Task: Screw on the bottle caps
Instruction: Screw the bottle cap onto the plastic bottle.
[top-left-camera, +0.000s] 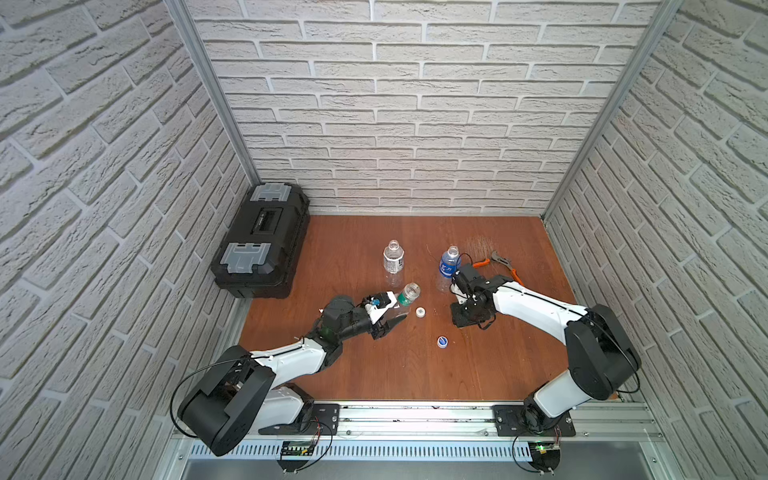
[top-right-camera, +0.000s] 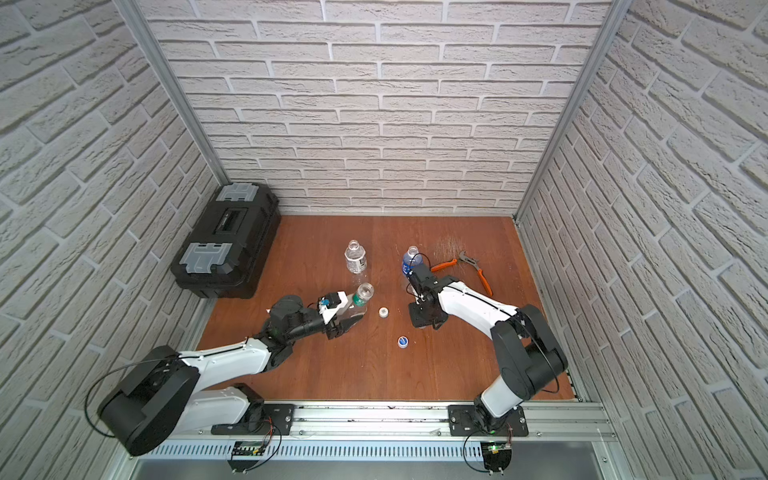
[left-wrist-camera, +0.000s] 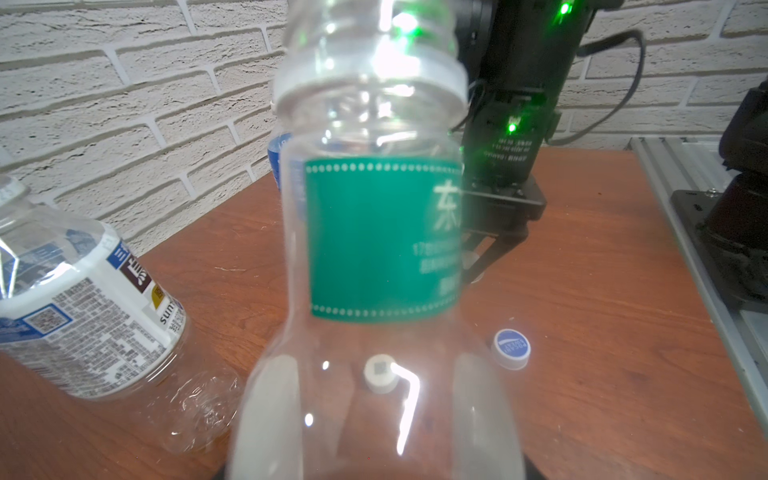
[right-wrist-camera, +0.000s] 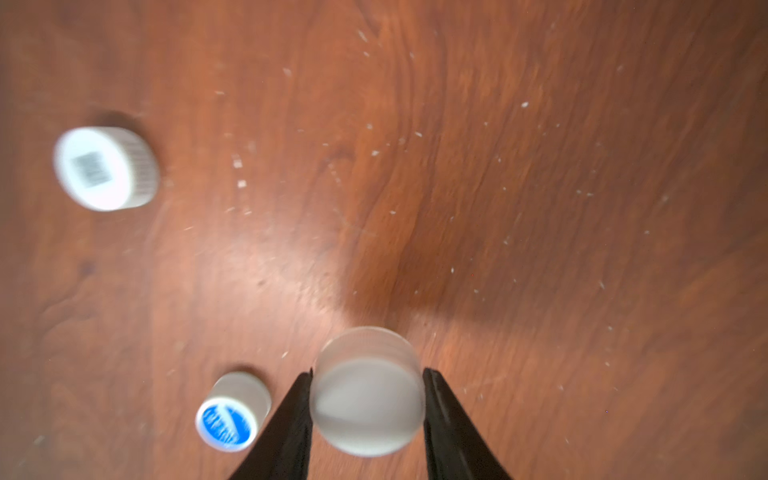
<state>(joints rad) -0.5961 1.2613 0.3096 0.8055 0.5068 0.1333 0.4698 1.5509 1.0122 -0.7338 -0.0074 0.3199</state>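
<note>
L claw (top-left-camera: 393, 312) tight on uncapped, see-through green-band bottle (top-left-camera: 409, 293); R claw (right-wrist-camera: 368, 374) tight on wide white cap (right-wrist-camera: 368, 409).

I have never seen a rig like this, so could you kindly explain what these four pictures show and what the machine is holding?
These are two robot arms mounted at the front edge of a wooden table, each ending in a two-fingered claw. Two pictures come from cameras overhead, showing the whole scene; the other two come from cameras on the arms' wrists. The left claw grips a clear bottle with a green neck band, tilted and uncapped. The right claw pinches a plain white cap. Loose on the table lie a white cap with a printed code and a blue cap. Two more open bottles stand behind, one white-labelled, one blue-labelled. A black toolbox and orange-handled pliers lie aside.
</note>
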